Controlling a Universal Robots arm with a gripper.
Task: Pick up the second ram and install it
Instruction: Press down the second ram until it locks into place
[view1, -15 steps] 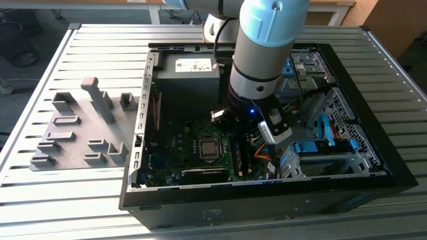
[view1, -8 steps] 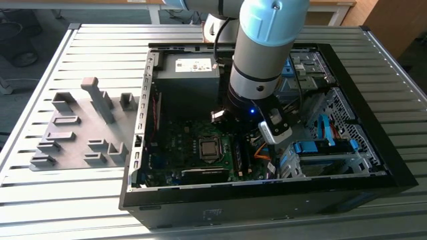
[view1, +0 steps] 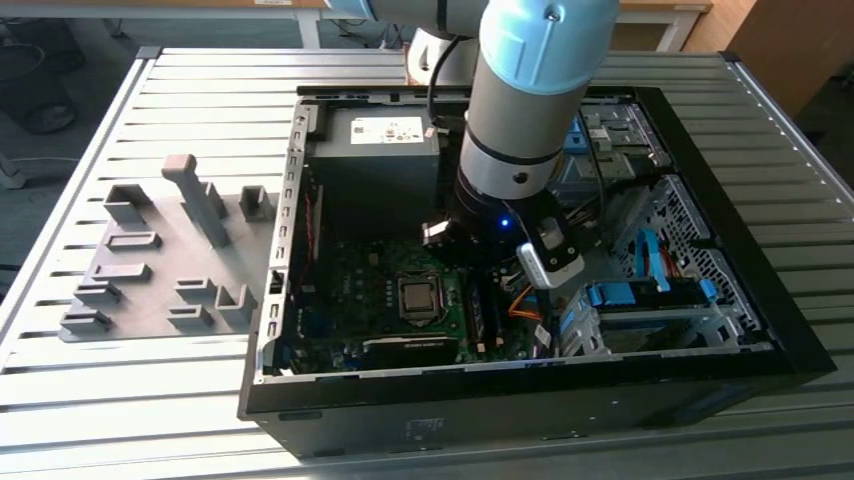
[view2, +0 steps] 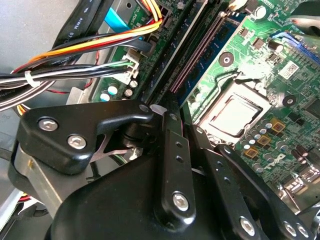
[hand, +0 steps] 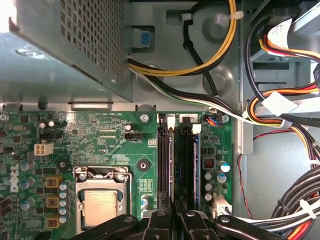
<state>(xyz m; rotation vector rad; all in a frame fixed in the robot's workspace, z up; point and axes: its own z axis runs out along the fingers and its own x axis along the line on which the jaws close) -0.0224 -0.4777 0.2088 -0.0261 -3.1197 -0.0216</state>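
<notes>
A: Where is the second ram to be found?

B: Inside the open computer case (view1: 534, 420), on the motherboard (hand: 110, 145). A blue-green strip, judged to be the second ram (view2: 202, 65), is seen standing on edge in a slot just ahead of the gripper (view2: 167, 112).

A: How should it be handled?

B: It is judged light, thin, stiff and fragile; the long edges should be taken, not the chips.

A: And the fingers?

B: They are drawn close together over the slots. Whether something is clamped cannot be told.

Arm (view1: 514, 150) angled down, hand (hand: 174, 220) fingers near-closed.
</notes>
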